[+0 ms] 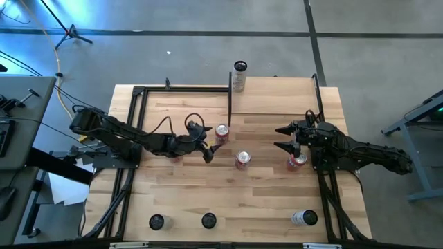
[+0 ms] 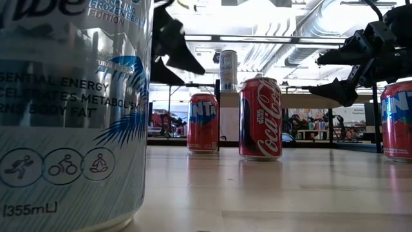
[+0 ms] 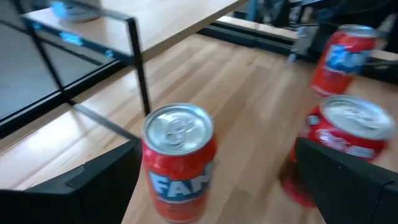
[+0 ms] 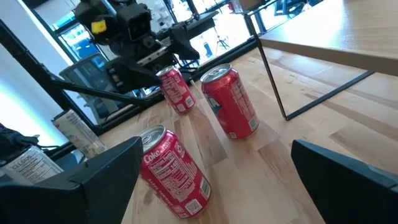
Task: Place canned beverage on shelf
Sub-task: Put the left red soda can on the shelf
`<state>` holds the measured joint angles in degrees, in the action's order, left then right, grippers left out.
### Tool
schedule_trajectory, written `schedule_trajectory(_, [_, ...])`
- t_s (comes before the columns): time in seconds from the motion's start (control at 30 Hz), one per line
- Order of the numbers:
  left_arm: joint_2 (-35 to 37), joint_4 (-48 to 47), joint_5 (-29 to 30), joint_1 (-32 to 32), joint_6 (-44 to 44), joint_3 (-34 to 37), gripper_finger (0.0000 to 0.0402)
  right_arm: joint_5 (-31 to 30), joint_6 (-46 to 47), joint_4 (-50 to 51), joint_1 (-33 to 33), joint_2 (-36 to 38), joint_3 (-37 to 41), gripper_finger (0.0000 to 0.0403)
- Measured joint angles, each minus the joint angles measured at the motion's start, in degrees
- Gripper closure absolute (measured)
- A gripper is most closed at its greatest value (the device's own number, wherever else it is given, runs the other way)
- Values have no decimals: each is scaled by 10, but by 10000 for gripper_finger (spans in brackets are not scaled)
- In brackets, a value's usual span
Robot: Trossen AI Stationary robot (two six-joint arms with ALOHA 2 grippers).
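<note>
Left gripper [image 1: 205, 144] wide open beside Fanta can [image 1: 221, 131].

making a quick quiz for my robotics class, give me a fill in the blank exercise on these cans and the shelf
1. The shelf holds just ____ can, a tall pale one.
2. In the low view, the middle red can reads ____.
3. On the left arm and the right arm, the jaws stand ____.
4. ____ cans stand along the table edge farthest from the shelf.

Missing words: one; Coca-Cola; open; three
</note>
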<state>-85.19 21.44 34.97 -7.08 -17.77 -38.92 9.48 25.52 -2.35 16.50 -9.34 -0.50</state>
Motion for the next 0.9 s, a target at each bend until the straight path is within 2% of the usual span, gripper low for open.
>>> schedule_trajectory(0.63, [-161,207,89,36,0,0,7,0,0,0,0,0,0,4])
schedule_trajectory(0.77, [-176,225,83,46,-9,0,7,0,0,0,0,0,0,4])
schedule_trajectory(0.9, [-184,222,54,58,-31,0,7,-1,0,0,0,0,0,4])
